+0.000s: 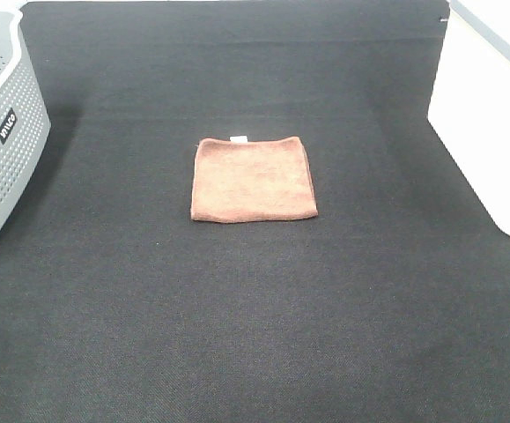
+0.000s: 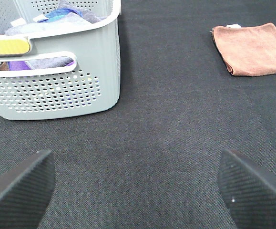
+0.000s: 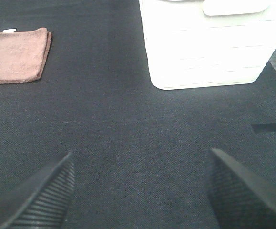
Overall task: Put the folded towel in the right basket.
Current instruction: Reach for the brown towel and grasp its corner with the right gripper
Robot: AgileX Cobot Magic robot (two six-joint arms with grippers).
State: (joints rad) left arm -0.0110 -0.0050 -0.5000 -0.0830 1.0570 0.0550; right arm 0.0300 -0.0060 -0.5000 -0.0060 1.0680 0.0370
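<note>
1. Black ribbed fingers (image 2: 18, 186) of the left gripper (image 2: 137, 191) fill the near corners of its wrist view. They stand wide apart with nothing between them, well above the black mat (image 1: 255, 335).
2. Ahead of that gripper sits the grey basket (image 2: 56, 90), at the left edge of the mat (coloured clothes (image 2: 56, 19) already lie inside it, which only the left wrist view shows).
3. At the middle of the mat the folded towel (image 1: 253, 179) lies flat, well apart from both baskets. It is nearly square, a little wider across than deep, with a white tag (image 1: 238, 138) on its far edge.
4. At the right edge stands the white basket (image 1: 488, 115), the task's goal. The high view cuts it off, and no view shows its inside.
5. The right gripper (image 3: 142, 191) is likewise spread wide and empty. From it the towel lies ahead and to the robot's left, the basket ahead and to the right (its wrist view alone frames both at once).
6. Neither arm shows in the high view, so which is nearer the towel cannot be told. The right arm looks the better placed, being on the basket's side.
</note>
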